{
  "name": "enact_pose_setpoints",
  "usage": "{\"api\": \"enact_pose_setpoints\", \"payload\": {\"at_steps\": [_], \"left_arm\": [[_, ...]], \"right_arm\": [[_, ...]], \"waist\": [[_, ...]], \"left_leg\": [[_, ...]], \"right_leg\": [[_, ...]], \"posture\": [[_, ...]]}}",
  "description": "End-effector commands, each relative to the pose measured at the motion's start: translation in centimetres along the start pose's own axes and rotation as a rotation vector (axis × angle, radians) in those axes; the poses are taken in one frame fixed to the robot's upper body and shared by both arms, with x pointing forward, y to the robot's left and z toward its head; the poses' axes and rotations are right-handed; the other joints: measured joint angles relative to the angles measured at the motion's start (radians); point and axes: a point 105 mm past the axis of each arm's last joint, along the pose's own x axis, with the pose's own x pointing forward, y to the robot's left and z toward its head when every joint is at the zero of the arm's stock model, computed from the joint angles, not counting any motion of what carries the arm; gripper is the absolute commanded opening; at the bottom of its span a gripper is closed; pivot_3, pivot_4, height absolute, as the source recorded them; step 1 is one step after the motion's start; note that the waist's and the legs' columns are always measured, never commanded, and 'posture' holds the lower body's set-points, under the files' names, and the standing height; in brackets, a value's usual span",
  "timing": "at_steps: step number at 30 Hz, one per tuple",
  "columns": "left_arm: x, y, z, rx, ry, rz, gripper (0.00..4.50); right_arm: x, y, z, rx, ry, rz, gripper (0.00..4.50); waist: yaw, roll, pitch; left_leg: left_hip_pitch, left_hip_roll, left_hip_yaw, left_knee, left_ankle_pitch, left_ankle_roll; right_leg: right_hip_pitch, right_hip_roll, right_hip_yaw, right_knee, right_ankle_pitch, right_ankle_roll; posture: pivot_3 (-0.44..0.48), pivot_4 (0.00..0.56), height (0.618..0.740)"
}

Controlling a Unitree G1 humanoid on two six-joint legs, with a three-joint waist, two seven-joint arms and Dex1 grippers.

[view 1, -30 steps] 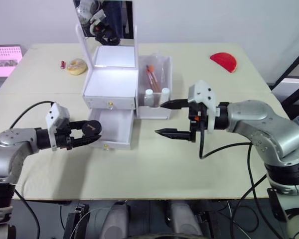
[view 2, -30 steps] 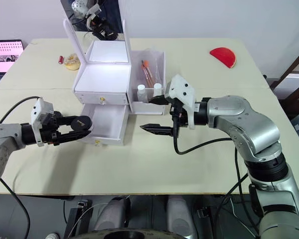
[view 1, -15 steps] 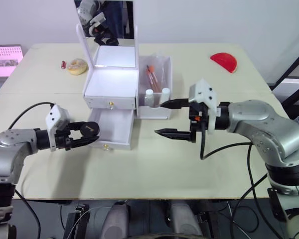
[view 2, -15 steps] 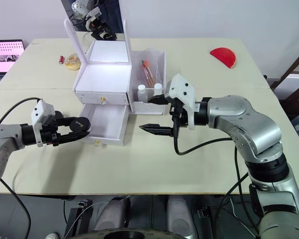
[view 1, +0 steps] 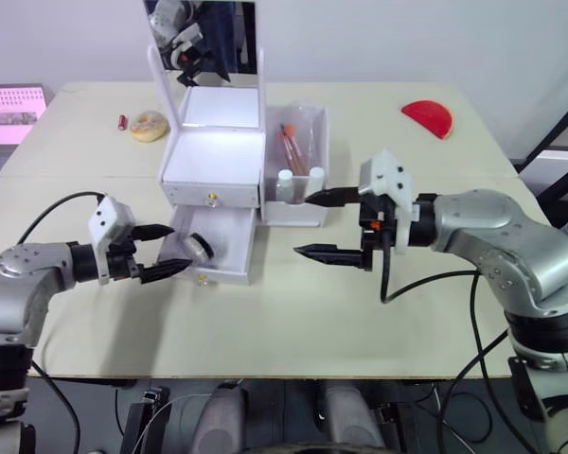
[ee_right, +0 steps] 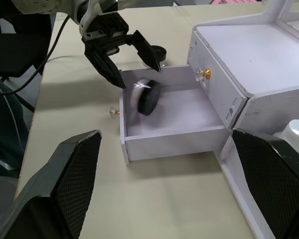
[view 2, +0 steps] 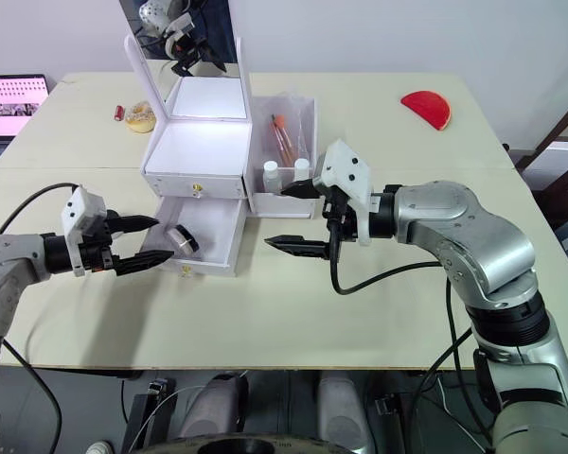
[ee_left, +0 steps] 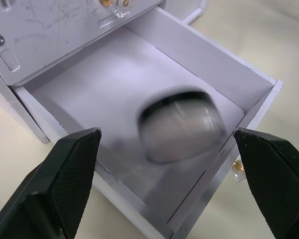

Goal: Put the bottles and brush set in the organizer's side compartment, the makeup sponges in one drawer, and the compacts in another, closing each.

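Your left gripper (view 1: 163,253) is spread wide and empty beside the organizer's open lower drawer (view 1: 229,248), where a black round compact (view 1: 199,248) sits tilted and blurred, touching neither finger. Your right gripper (view 1: 323,225) hangs wide open, holding nothing. The compact looks rigid, light and smooth; grip it across its rim

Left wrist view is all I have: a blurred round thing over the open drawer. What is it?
Observer: A black compact, tilted, in the lower drawer, free of the left gripper.
Operator: Is the upper drawer open?
Observer: No, the upper drawer is shut.
Operator: What is the right arm doing?
Observer: The right gripper hangs open and empty beside the side compartment, which holds two bottles and the brush set.
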Motion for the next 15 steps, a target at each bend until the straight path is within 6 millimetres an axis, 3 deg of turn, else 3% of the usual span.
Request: {"api": "enact_pose_setpoints", "payload": {"at_steps": [1, 15], "left_arm": [[-0.2, 0.1, 0.7, 0.015, -0.021, 0.008, 4.47], [-0.5, 0.0, 1.9, 0.027, -0.043, -0.006, 4.47]], "right_arm": [[-0.6, -0.3, 1.1, -0.041, -0.028, -0.021, 4.5], [-0.4, -0.3, 0.9, -0.043, -0.026, -0.018, 4.5]], "waist": [[0.0, 0.0, 0.0], [0.0, 0.0, 0.0]], "left_leg": [[0.0, 0.0, 0.0, 0.0, 0.0, 0.0], [0.0, 0.0, 0.0, 0.0, 0.0, 0.0]], "right_leg": [[0.0, 0.0, 0.0, 0.0, 0.0, 0.0], [0.0, 0.0, 0.0, 0.0, 0.0, 0.0]], "posture": [[0.0, 0.15, 0.739], [0.0, 0.15, 0.739]]}}
